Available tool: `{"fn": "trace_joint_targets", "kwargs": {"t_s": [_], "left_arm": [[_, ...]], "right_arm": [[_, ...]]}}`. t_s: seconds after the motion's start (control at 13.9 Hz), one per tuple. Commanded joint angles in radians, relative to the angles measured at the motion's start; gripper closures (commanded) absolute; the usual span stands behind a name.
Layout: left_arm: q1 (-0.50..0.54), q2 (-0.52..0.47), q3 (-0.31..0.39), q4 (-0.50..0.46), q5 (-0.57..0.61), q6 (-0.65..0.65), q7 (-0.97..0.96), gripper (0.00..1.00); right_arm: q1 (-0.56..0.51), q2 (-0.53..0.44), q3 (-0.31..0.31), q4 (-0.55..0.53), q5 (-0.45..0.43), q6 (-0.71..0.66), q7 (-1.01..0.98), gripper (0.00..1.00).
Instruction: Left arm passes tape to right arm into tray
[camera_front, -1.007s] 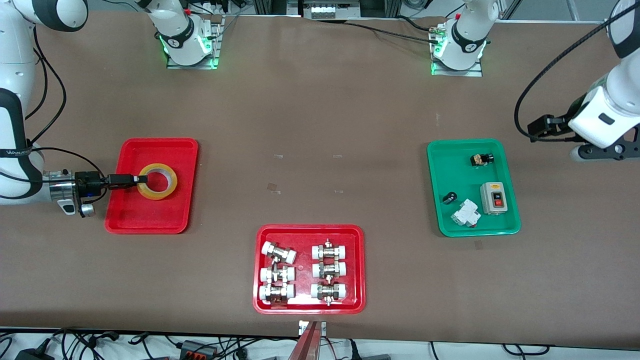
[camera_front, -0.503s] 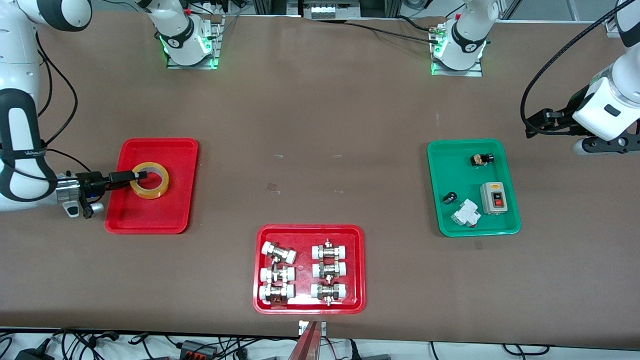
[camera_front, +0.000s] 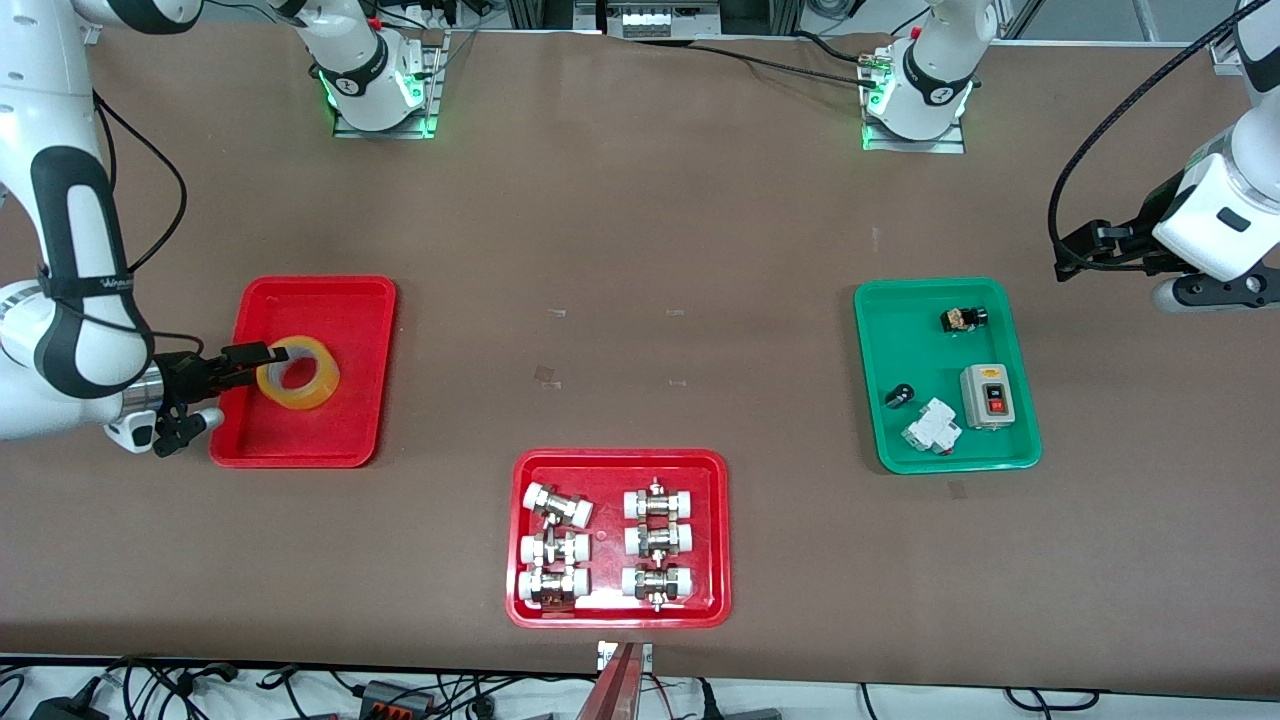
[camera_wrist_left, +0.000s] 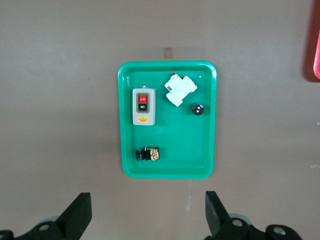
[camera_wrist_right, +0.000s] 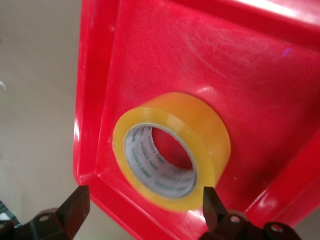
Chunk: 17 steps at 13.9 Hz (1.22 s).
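Observation:
The yellow tape (camera_front: 318, 384) rests tilted in the plain red tray (camera_front: 300, 440) at the right arm's end of the table. My right gripper (camera_front: 243, 362) is open at the tray's rim, right beside the tape and not holding it. In the right wrist view the tape (camera_wrist_right: 212, 135) lies on the tray floor (camera_wrist_right: 250, 75) just ahead of my spread fingers (camera_wrist_right: 143, 202). My left gripper (camera_front: 1215, 292) is open and empty, waiting in the air beside the green tray (camera_front: 925, 455); its spread fingers show in the left wrist view (camera_wrist_left: 148, 215).
The green tray (camera_wrist_left: 125, 115) holds a switch box (camera_front: 987, 396), a white breaker (camera_front: 932, 427) and two small dark parts. A red tray of white-and-metal fittings (camera_front: 618, 612) sits near the front edge.
My right gripper has let go of the tape and drawn back toward the tray's rim. The tape has shifted a little with it and now sits tilted. My left arm has drifted slightly.

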Motion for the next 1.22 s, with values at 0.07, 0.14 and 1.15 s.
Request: {"fn": "trace_joint_targets", "kwargs": {"t_s": [0.07, 0.14, 1.15], "left_arm": [[0.007, -0.02, 0.005, -0.009, -0.021, 0.003, 0.007, 0.0], [0.009, -0.021, 0.002, -0.009, -0.021, 0.003, 0.007, 0.0], [0.015, -0.02, 0.007, -0.011, -0.021, -0.008, 0.01, 0.0]], "right_arm": [[0.007, -0.091, -0.008, -0.012, -0.066, -0.022, 0.108, 0.0], [0.017, -0.114, -0.004, -0.009, -0.093, -0.049, 0.198, 0.0], [0.166, -0.231, -0.007, 0.412, -0.236, -0.257, 0.728, 0.0]]}}
